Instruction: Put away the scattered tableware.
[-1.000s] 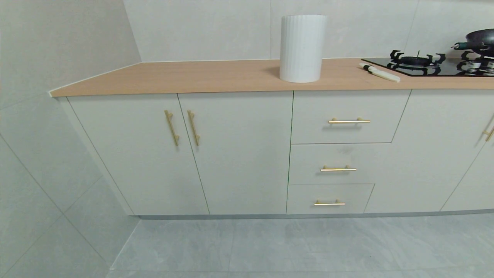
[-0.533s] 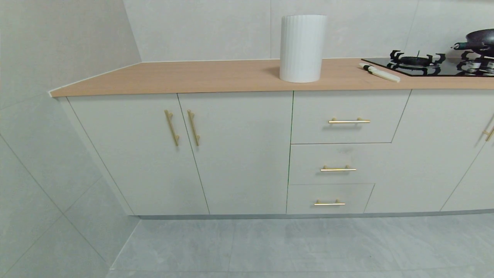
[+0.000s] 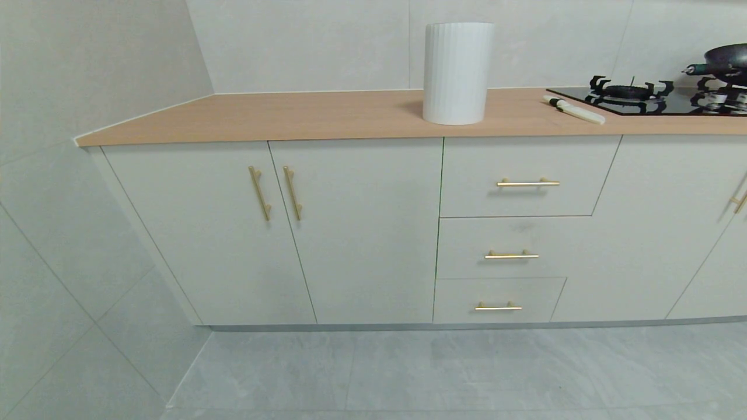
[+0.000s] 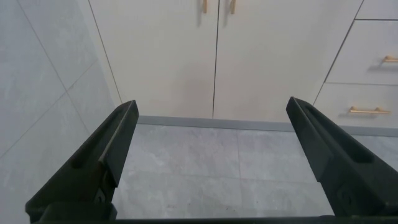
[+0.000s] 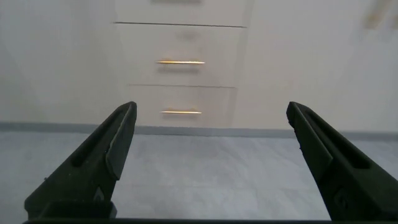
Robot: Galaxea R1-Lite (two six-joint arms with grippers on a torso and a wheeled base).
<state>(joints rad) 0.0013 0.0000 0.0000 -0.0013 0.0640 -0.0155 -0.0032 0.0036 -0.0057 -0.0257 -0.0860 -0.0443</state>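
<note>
Here, on the light wooden table (image 3: 262,116), a tall white ribbed cylinder (image 3: 456,73) stands left of a pale knife (image 3: 575,109) lying just beside the black gas hob (image 3: 642,98). Low before the closed cream cabinets (image 3: 350,233), left gripper (image 4: 211,109) and right gripper (image 5: 211,112) hold their fingers wide apart, empty.

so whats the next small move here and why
Probably raise the right end effector toward the top drawer handle: every drawer is shut, the knife lies loose on the countertop, and the left end effector, like the right, is open and empty.
</note>
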